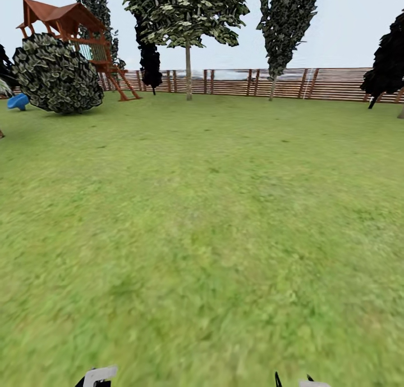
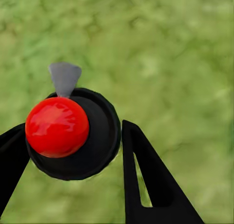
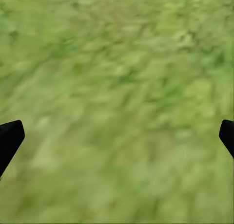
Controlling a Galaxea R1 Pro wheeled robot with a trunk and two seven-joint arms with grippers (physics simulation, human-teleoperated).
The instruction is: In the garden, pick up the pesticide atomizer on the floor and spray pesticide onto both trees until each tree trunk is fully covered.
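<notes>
L gripper (image 2: 73,146) clamps the atomizer (image 2: 73,136), R gripper (image 3: 117,136) spread wide w/ nothing in it, over grass (image 1: 202,235); trees (image 1: 188,16), fence (image 1: 336,83), playset (image 1: 73,27) far off.

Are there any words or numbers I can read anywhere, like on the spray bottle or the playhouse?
None: no words or numbers can be read.
The spray bottle between the left gripper's fingers shows just its black top and red spot.
The playhouse and fence carry no signs.

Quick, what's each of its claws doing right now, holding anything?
Left gripper: closed on the pesticide atomizer.
Right gripper: open, holding nothing, grass beneath.
</notes>
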